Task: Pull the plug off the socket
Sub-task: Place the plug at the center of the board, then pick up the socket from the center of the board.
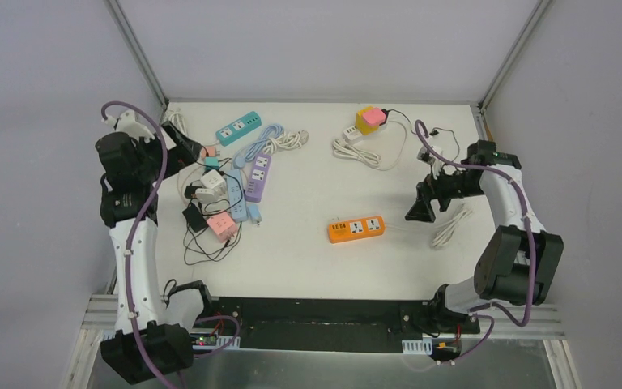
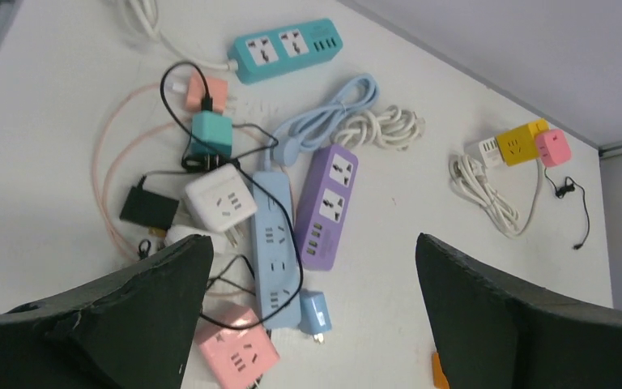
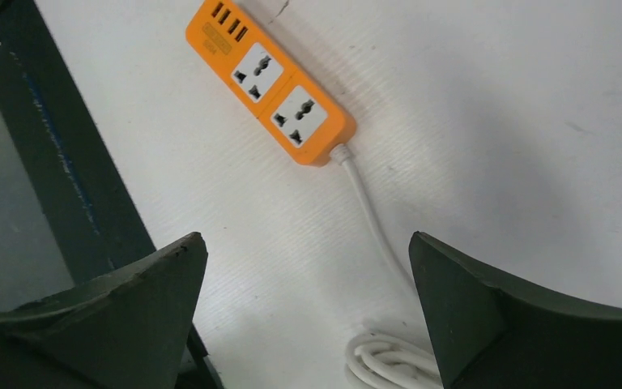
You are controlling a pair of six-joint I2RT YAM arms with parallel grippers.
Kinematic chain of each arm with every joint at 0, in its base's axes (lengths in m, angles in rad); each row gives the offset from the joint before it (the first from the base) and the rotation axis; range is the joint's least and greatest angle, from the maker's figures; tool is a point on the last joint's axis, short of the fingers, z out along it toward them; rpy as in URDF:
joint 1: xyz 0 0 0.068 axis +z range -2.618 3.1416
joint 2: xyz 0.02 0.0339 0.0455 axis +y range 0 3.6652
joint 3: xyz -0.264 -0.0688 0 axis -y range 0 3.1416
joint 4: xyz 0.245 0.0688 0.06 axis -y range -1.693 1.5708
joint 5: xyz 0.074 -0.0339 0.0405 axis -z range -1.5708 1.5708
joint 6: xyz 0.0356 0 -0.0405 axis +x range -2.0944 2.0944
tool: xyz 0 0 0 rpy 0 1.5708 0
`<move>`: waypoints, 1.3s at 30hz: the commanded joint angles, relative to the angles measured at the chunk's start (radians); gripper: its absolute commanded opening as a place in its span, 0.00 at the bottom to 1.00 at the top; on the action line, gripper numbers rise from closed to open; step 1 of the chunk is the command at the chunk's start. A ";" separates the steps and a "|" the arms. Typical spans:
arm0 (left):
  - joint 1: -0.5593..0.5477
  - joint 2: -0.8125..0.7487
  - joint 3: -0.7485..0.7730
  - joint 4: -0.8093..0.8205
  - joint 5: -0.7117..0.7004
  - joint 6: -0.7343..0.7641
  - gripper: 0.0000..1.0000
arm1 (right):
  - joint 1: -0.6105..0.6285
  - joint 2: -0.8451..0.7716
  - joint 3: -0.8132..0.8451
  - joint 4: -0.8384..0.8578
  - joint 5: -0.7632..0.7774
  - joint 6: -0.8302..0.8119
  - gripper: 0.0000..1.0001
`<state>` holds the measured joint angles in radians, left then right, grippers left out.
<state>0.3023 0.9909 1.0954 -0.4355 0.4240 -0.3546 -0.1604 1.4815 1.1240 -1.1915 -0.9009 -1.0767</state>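
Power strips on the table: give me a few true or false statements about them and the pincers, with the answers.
1. The orange power strip has both its big sockets empty. True.
2. The right pincer is shut on the orange strip's white cord. False: it is open and holds nothing.
3. The teal power strip lies farther from the arms than the purple power strip. True.
4. The yellow cube socket touches the orange power strip. False: it sits well apart, near the far edge of the table.
5. The left pincer is shut on a plug. False: it is open and empty.
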 commanded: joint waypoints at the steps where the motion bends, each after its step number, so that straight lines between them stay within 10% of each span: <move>1: 0.002 -0.074 -0.119 0.031 0.045 -0.120 0.99 | -0.005 -0.106 0.105 0.008 0.090 -0.001 1.00; 6: 0.003 -0.115 -0.168 0.073 0.215 -0.234 0.98 | -0.005 -0.082 0.142 0.047 0.037 0.178 1.00; 12: -0.028 -0.178 -0.213 0.074 0.299 -0.302 0.98 | 0.030 -0.030 0.082 -0.081 -0.180 -0.088 1.00; 25: -0.492 -0.240 -0.460 0.242 0.007 -0.464 0.97 | 0.423 -0.016 0.008 0.222 0.263 -0.107 1.00; 39: -0.708 -0.046 -0.452 0.372 -0.108 -0.487 0.96 | 0.696 0.075 -0.058 0.419 0.413 -0.081 1.00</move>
<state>-0.3889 0.9428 0.6323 -0.1558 0.3706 -0.8238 0.4992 1.5551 1.0977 -0.8574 -0.5156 -1.1893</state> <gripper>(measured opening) 0.963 0.996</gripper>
